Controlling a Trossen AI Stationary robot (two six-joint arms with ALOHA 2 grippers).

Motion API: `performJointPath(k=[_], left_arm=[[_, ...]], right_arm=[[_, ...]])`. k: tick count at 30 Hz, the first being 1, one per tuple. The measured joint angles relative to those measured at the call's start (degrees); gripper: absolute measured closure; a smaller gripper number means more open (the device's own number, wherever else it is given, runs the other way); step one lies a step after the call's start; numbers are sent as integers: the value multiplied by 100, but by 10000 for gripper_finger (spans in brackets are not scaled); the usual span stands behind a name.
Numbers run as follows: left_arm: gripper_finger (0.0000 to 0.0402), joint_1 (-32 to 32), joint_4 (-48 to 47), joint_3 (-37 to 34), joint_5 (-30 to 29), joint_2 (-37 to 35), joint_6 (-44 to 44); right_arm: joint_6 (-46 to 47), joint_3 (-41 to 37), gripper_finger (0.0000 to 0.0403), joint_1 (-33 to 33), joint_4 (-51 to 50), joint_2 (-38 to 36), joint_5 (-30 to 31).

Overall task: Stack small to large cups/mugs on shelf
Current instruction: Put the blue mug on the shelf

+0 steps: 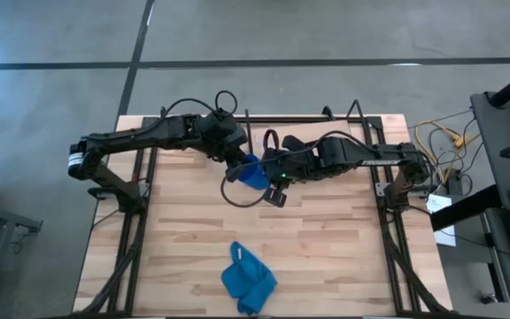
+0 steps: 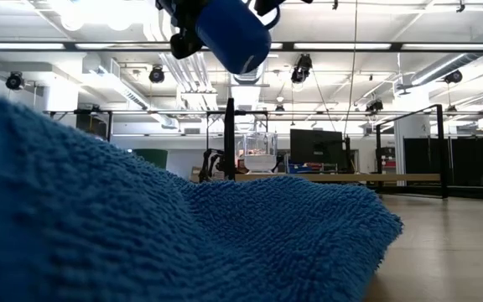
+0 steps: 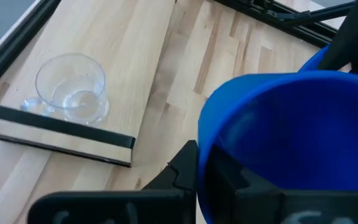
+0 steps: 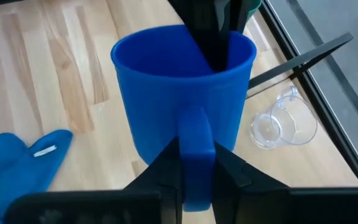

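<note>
The bright blue mug (image 1: 253,174) is in the air over the table's middle, with both grippers on it. My left gripper (image 3: 201,165) reaches in from the left and my right gripper (image 4: 196,155) from the right. In the low view the mug (image 2: 233,33) hangs tilted, high above the tabletop. The clear cup (image 3: 71,87) stands on the pale shelf board (image 3: 117,43), just behind a black rod, and it also shows in the right wrist view (image 4: 283,122). The dark green cup shows in part at the top edge of the right wrist view. My left gripper is shut on the mug's rim (image 3: 205,134). One finger (image 3: 184,167) is outside the wall and the other inside the hollow. The mug is lifted clear of the table. My right gripper pinches the mug's handle (image 4: 196,134) between its two fingers (image 4: 160,168), coming at it from the side opposite the left gripper. The mug is clear of the table and its open mouth (image 4: 182,53) faces away from this gripper.
A crumpled blue cloth (image 1: 247,279) lies near the table's near edge and fills the foreground of the low view (image 2: 141,235). Black frame rods (image 1: 353,113) run along the far edge and down both sides of the table. Bare plank top (image 1: 343,239) lies between cloth and arms.
</note>
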Motion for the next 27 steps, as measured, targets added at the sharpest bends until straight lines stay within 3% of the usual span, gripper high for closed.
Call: performJointPath(k=[5, 13, 16, 22, 27], left_arm=[[389, 52, 54, 0, -1, 0, 342], [310, 149, 387, -13, -340, 0, 643], [289, 198, 459, 33, -622, 0, 623], [281, 270, 563, 48, -811, -2, 614], [281, 272, 563, 37, -807, -2, 612]], right_arm=[[209, -2, 363, 29, -108, 0, 69], [899, -10, 359, 38, -764, 0, 333], [1344, -9, 363, 69, -1294, 0, 845], [2361, -170, 354, 3, -2000, -35, 2537], [3252, -511, 351, -202, -1897, -245, 2783]])
